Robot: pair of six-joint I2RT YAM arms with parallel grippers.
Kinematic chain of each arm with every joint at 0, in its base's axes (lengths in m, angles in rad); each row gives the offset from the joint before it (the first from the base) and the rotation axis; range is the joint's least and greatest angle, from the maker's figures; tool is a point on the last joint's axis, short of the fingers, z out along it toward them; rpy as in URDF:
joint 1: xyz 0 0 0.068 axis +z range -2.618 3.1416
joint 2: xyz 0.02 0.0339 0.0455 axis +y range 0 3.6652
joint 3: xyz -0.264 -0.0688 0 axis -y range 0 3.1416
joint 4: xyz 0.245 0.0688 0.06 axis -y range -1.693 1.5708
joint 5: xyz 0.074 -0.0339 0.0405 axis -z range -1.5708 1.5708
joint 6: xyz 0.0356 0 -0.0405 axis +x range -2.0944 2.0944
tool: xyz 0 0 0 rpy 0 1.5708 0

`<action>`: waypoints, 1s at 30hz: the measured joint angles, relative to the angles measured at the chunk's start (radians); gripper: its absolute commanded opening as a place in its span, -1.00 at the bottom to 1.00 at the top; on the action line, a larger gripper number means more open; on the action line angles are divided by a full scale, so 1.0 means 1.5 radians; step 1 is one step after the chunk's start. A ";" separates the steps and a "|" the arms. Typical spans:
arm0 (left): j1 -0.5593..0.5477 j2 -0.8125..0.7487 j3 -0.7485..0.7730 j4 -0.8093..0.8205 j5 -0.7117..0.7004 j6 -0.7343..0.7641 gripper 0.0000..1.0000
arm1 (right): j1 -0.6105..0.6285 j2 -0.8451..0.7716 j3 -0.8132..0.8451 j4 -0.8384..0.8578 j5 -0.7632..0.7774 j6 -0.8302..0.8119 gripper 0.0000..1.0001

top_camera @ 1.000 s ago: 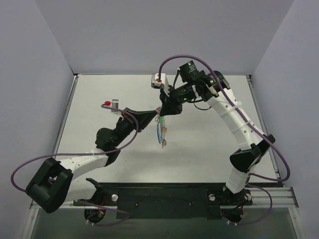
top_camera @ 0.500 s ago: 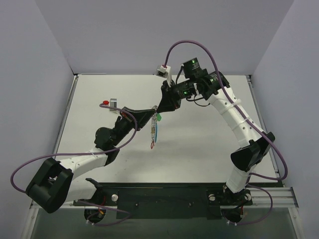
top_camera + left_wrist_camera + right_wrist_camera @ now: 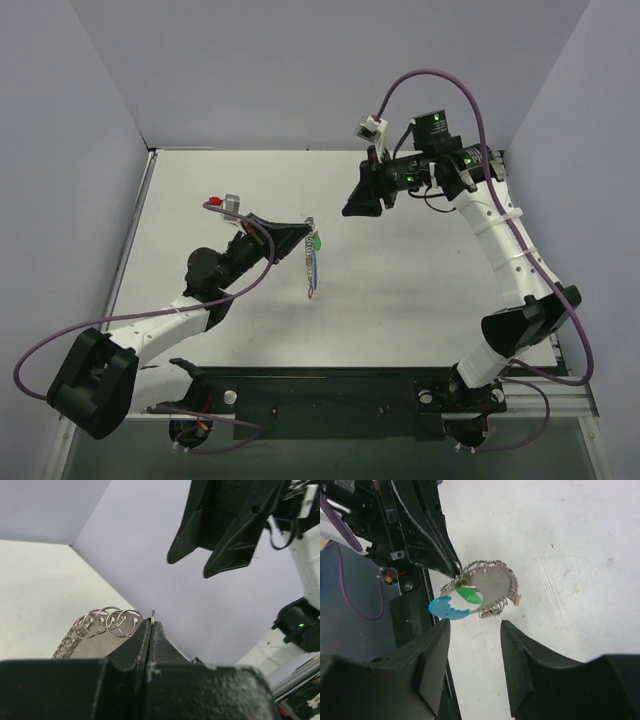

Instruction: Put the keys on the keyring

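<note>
Seemingly the main part of the job is done. The keyring hangs in the air over the middle of the tabletop, pinched at its top by the left gripper. In the left wrist view the jaws are pressed tight together on a thin bit of the ring's wire, with the silvery coils curving off to one side.

The green key sits right up against the ring, just below the left gripper's tip. In the right wrist view its green head lies over the ring's loop, beside a blue piece, and it looks to be hanging from the wire rather than from any gripper. Whether it is threaded fully on I cannot tell at this size.

The right gripper stands apart from the ring, up and to the far right of it, fingers parted with nothing between them.

No loose keys show on the tabletop in any view. What seems left is to confirm the key is seated and to set the ring down.
</note>
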 measured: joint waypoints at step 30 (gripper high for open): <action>0.280 0.127 0.164 -0.419 0.090 0.119 -1.00 | -0.249 -0.203 -0.489 0.056 0.027 -0.124 -0.09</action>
